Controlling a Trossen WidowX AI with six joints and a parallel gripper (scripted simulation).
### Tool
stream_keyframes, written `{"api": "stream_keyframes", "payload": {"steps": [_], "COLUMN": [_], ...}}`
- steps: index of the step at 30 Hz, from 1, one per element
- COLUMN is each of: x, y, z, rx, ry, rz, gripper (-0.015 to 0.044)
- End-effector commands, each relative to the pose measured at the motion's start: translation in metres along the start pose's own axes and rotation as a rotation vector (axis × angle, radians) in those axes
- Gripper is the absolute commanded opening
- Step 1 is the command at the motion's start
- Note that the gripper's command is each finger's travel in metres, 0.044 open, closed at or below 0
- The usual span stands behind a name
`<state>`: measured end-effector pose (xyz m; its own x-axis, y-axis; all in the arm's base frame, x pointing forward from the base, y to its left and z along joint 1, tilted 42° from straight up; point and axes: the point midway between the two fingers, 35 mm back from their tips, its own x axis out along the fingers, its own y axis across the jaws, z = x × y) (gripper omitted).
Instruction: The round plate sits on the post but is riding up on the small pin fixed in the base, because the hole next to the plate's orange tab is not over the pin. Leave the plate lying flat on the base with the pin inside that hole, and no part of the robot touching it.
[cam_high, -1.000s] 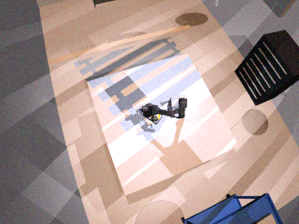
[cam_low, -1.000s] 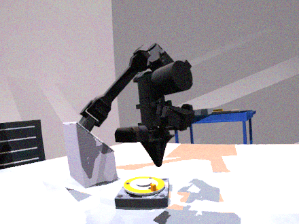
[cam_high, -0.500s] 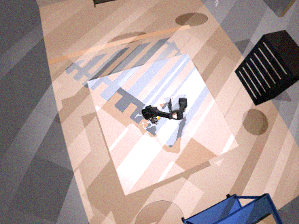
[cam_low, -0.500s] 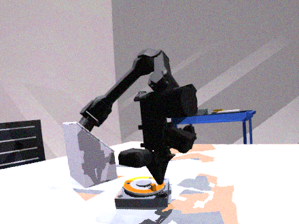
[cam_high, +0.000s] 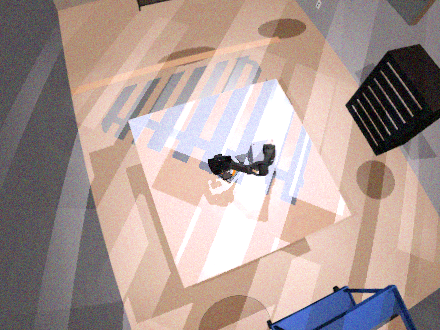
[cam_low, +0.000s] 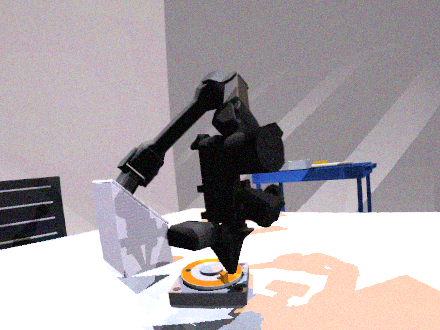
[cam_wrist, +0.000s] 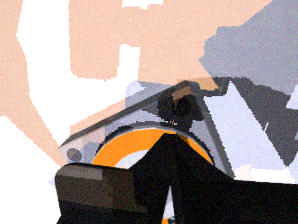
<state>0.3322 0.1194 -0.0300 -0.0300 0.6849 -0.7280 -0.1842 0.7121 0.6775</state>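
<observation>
1. Pressed together with nothing between its fingers, the end effector (cam_low: 231, 267) points straight down, its tip at the near rim of the plate (cam_low: 192, 276), right by the orange tab (cam_low: 224, 276); whether tip and tab actually touch I cannot tell.
2. From the wrist view the two fingers meet in one dark wedge over the plate's orange ring (cam_wrist: 117, 151), covering most of it.
3. Directly under the end effector, the plate lies on the post (cam_low: 210, 270), a pale grey disc at its centre.
4. Below the plate sits the dark square base (cam_low: 210, 296), on the table (cam_low: 350, 240).
5. Just past the fingertip in the wrist view, dark rounded shapes stand at the base's far corner (cam_wrist: 176, 107); whether they are the pin is too blurred to say.
6. A round dark spot marks the base's corner (cam_wrist: 74, 154) to the left of the fingers in that view.
7. Behind the end effector, the arm (cam_low: 165, 135) rises and folds back down to a pale wedge-shaped mount (cam_low: 127, 230) standing near the base.
8. From above, the arm (cam_high: 250, 162) hides nearly all of the plate, with only a sliver of orange (cam_high: 231, 173) showing.
9. Well beyond the end effector stands a blue bench (cam_low: 320, 175), and off to the other side a black slatted crate (cam_low: 30, 210).
</observation>
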Motion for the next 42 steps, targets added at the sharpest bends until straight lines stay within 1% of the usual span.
{"api": "stream_keyframes", "payload": {"steps": [1,42], "x": [0.0031,0.0032], "y": [-0.0068,-0.0138], "z": [-0.0015,-0.0061], "rx": [0.002,0.002], "ry": [0.008,0.008], "rz": [-0.015,-0.015], "gripper": [0.0,0.0]}}
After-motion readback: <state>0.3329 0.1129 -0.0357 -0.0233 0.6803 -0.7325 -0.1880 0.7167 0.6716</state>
